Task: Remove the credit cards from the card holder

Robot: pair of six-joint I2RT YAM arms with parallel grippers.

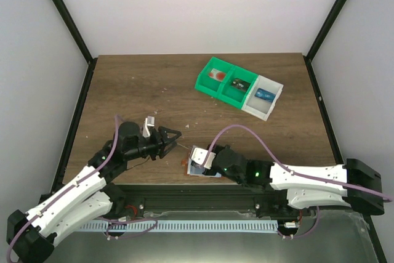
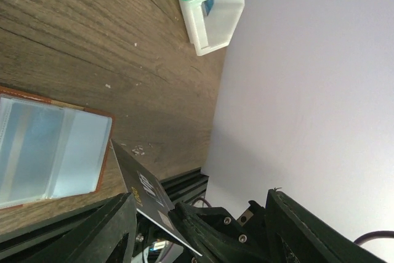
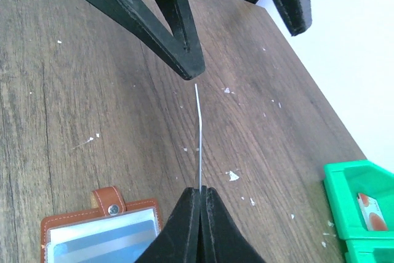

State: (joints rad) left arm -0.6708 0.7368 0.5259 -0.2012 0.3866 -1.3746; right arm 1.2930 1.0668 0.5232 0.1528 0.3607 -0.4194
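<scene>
I had the card holder [image 1: 196, 168] lying open on the table [image 1: 135, 84], close to the near edge and between my two arms. The right gripper [image 3: 200, 194] sat over the holder's far side, jaws pressed together on the near end of a credit card [image 3: 199, 146]. The card stood on edge and ran leftward and away, toward the left gripper [image 1: 176, 138]. Its far end reached in between that gripper's parted fingers, right beside one of them; I could not tell whether it touched. The compartment trays [image 1: 240, 87] sat well apart at the far right, in one row, something in each.
</scene>
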